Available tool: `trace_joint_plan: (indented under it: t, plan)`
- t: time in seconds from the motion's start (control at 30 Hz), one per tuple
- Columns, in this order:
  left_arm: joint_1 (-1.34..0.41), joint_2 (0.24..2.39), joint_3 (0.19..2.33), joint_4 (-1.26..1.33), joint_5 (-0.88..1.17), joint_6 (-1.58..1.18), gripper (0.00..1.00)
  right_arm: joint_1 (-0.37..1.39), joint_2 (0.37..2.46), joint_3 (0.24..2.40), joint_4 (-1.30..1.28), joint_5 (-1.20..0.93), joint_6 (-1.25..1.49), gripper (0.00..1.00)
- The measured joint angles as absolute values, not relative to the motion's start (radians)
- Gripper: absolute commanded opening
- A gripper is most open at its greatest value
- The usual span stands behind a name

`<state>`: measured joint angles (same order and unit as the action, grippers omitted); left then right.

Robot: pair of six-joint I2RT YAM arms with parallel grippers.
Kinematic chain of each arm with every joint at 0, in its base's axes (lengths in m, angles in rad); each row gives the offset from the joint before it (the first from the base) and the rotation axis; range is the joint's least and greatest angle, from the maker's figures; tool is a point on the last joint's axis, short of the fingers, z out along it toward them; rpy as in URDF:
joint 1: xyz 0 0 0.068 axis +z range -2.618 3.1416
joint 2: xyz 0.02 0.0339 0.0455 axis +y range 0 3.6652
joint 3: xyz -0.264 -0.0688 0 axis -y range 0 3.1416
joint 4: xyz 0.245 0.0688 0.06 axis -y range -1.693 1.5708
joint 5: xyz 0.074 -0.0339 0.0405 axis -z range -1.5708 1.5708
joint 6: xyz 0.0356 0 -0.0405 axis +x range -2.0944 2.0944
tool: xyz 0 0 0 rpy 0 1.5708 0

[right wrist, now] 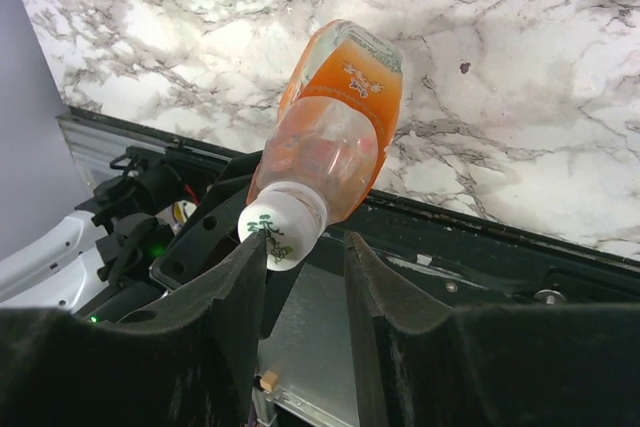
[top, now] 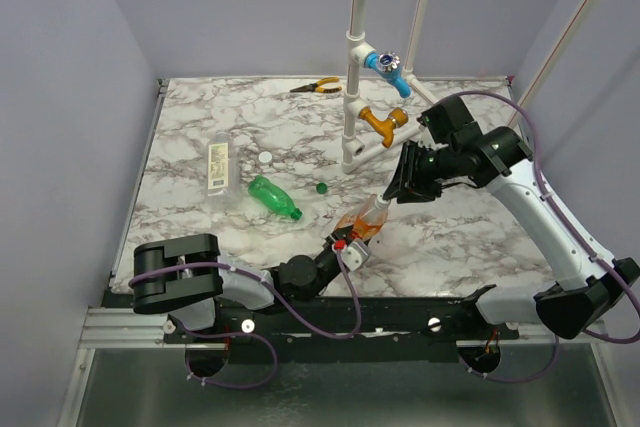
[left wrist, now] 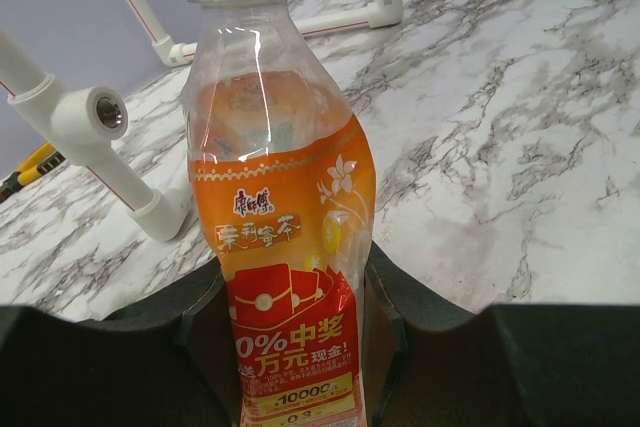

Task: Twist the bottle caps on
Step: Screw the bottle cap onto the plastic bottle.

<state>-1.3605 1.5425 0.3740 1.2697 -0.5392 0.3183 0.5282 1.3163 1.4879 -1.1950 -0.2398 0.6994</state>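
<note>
A white pipe frame (top: 355, 77) is mounted at the far side of the marbled table (top: 200, 117), and a blue tap handle (top: 385, 65) and an orange tap handle (top: 385, 122) are carried on it. The right arm is reached in just beside the frame's foot. Yellow-handled pliers (top: 318, 86) are seen near the far edge. On the left part of the table a clear bottle (top: 218, 167) with a pale label and a slim green bottle (top: 273, 197) are laid on their sides. A loose white cap (top: 265, 158) is placed near both, and a dark green cap (top: 322, 187) near the green one. The orange bottle (left wrist: 285, 247) is held aslant near the table's front edge, its neck tipped toward the right arm and its lower body clamped between the pads of the left gripper (left wrist: 295, 297). Its neck is topped by a printed white cap (right wrist: 280, 227), which is found at the tips of the right gripper (right wrist: 305, 242). One finger is touched by the cap and a sliver of gap is seen at the other, so whether the cap is truly pinched cannot be told. The orange bottle is made of thin translucent plastic, waisted and slightly dented, and is wrapped in a glossy orange and red label. The gripper fingers are covered in dark, matte padding.
</note>
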Motion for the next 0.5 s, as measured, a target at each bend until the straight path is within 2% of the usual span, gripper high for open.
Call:
trace_joint_plan:
  t: [0.5]
  plan:
    - [-1.361,1.530,0.368,1.270,-0.540,0.319,0.00,0.528,1.303,1.482,-1.195,-0.232,0.701,0.37]
